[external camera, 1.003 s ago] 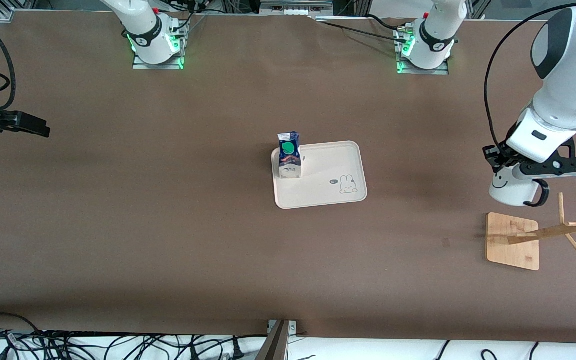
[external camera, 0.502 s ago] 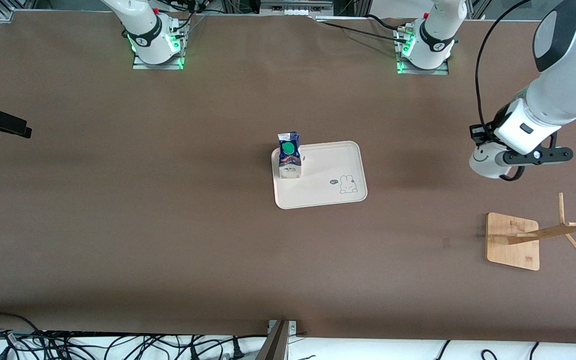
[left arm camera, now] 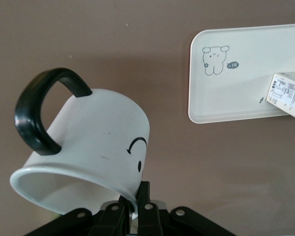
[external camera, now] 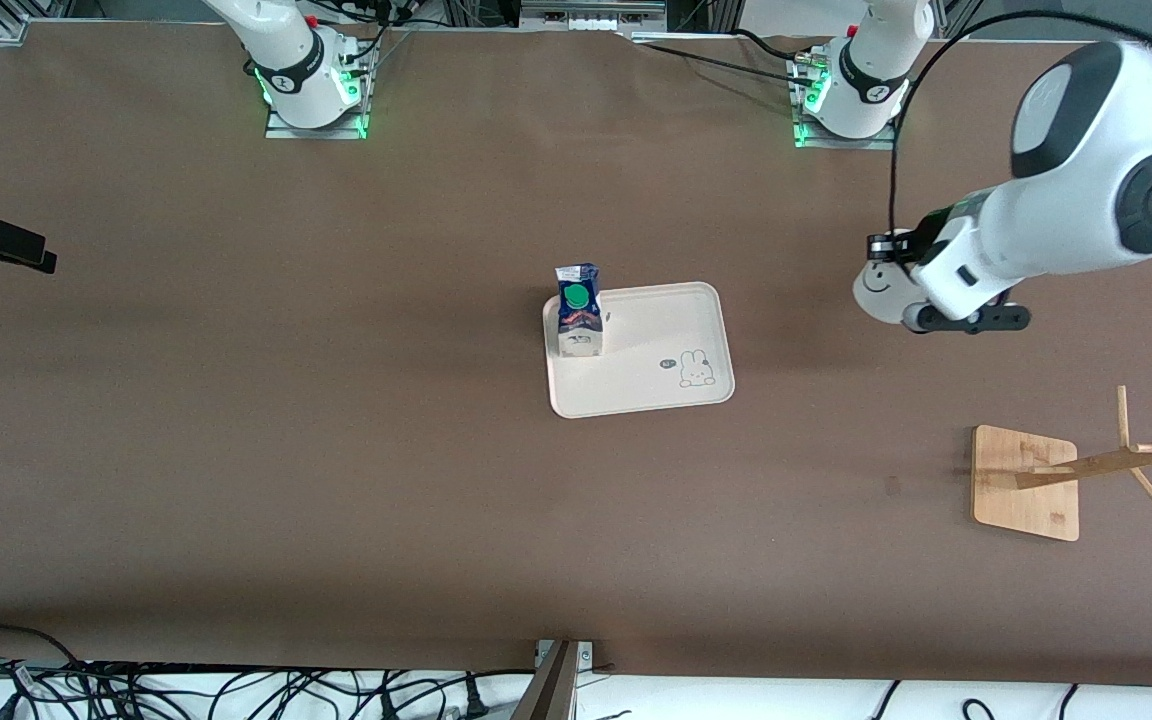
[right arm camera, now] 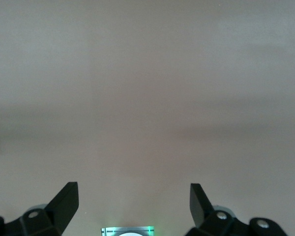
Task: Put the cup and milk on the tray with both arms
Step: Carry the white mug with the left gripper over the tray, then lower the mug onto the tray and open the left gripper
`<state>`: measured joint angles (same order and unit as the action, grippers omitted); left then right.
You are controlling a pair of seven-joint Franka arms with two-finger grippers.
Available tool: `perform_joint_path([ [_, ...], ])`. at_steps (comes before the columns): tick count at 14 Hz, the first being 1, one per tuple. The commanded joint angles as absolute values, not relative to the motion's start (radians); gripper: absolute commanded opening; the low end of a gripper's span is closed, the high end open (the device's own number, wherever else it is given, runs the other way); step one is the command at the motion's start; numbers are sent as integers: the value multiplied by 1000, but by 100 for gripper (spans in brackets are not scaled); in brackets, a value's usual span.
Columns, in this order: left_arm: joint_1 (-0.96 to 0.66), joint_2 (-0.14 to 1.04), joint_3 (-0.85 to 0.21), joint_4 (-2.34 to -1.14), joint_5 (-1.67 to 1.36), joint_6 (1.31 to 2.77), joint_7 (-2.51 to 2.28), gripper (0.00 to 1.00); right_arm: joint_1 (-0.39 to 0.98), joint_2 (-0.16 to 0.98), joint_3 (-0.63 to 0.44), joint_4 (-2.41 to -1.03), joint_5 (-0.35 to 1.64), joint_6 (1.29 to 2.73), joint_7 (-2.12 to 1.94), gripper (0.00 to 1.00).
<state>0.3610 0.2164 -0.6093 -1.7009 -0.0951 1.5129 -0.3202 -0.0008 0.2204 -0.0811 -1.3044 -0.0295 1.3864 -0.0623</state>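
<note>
Two grippers: left gripper (left arm camera: 133, 209) clamped on cup (left arm camera: 96, 142) rim, right gripper (right arm camera: 133, 199) spread wide over table (external camera: 336, 450).

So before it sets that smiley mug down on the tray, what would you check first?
1. Left gripper shut on the mug rim: ok.
2. Mug over the tray: not ok, it hangs over bare table toward the left arm's end.
3. Free room on the tray beside the milk carton: ok.
4. Carton upright: ok.
5. Right gripper open, waiting away from the tray: ok.
6. Wooden stand clear of the mug: ok.
</note>
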Motion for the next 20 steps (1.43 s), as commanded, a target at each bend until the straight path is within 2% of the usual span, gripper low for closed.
perform_joint_path([
  [1, 263, 375, -609, -1562, -97, 1494, -472, 0, 21, 201, -67, -1324, -69, 1407, -86, 100],
  [3, 198, 489, -604, -1481, -98, 1494, -601, 0, 23, 202, -67, -1324, -87, 1419, -101, 100],
  [6, 99, 603, -601, -1427, -107, 1534, -780, 0, 23, 202, -66, -1324, -87, 1437, -130, 100],
  [8, 49, 647, -601, -1427, -103, 1594, -889, 0, 23, 202, -66, -1324, -87, 1436, -129, 100],
  [13, 3, 765, -595, -1425, -95, 1729, -824, 0, 20, 184, -63, -1336, -91, 1446, -118, 100],
  [14, -21, 781, -591, -1425, -74, 1733, -783, 0, 18, 173, -61, -1351, -91, 1450, -118, 100],
  [17, -58, 798, -578, -1430, -35, 1733, -772, 0, 12, 65, -61, -1517, -86, 1528, -117, 100],
  [20, -57, 841, -566, -1427, -35, 1746, -752, 0, -43, 58, 3, -1526, -87, 1532, -130, 100],
])
